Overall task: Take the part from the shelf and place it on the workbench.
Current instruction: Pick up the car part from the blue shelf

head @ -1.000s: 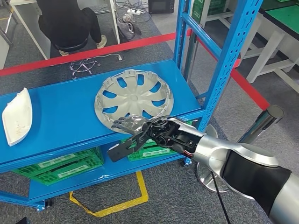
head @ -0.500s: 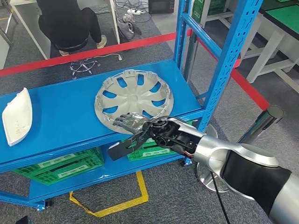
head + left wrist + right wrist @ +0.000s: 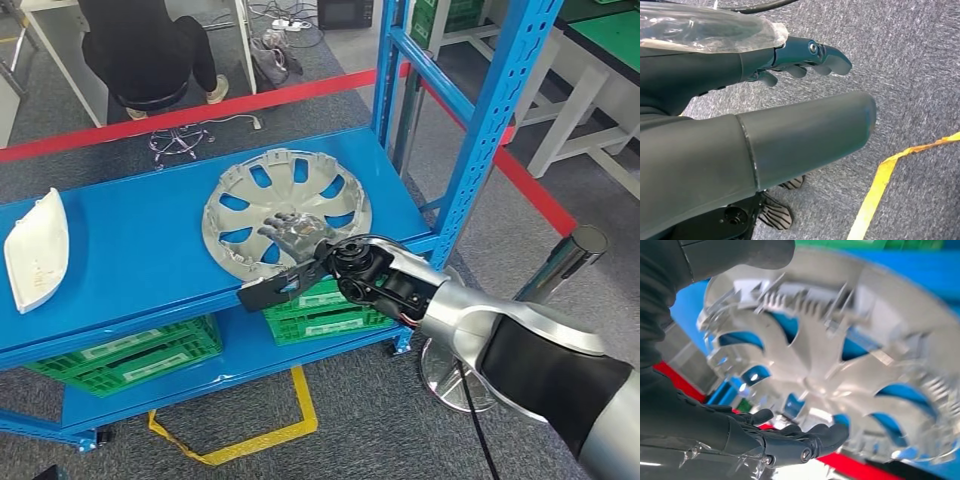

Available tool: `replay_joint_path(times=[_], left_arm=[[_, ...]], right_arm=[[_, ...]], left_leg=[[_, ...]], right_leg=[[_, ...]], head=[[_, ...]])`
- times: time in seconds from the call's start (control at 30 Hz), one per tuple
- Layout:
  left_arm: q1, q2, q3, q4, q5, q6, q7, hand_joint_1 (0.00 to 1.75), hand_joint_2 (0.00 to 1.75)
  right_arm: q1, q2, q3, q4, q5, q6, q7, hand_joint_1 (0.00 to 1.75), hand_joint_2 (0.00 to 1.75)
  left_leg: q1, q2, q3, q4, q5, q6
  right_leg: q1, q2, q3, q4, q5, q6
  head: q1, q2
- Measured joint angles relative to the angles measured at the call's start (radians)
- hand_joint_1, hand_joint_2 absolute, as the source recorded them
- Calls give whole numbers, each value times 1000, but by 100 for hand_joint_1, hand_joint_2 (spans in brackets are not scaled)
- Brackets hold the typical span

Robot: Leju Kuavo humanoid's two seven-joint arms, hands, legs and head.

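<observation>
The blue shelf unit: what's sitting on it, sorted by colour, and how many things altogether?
Silver: 1, the wheel cover on the upper deck.
White: 1, the curved shell part on the upper deck.
Green: 4, the crates on the lower deck.
Total: 6.

Lighting: bright, even, overhead indoor light; soft shadows only, one under the shelf (image 3: pixel 151 240) deck.
Head view: sharp, colours saturated, slight stretch at the edges.
Right wrist view: wheel cover (image 3: pixel 851 355) motion-blurred, white glare on its ribs.
Left wrist view: carpet crisp; left hand (image 3: pixel 753 125) close, soft-focused, sheen on its cover.
</observation>
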Motion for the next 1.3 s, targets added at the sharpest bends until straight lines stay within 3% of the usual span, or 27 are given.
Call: replay_joint_path(times=[0.63, 1.3], left_arm=[[11, 6, 0, 0, 13, 0, -1, 0, 0], [8, 5, -22, 0, 21, 1, 0, 0, 0]], right_arm=[[-14, -70, -94, -57, 41, 12, 89, 0, 175], [23, -68, -95, 22, -63, 11, -33, 0, 175]], left_leg=[[0, 0, 0, 0, 0, 0], [0, 0, -1, 0, 0, 0]], right_leg=[[0, 0, 0, 0, 0, 0], [0, 0, 0, 0, 0, 0]], head=[[0, 0], [0, 0]])
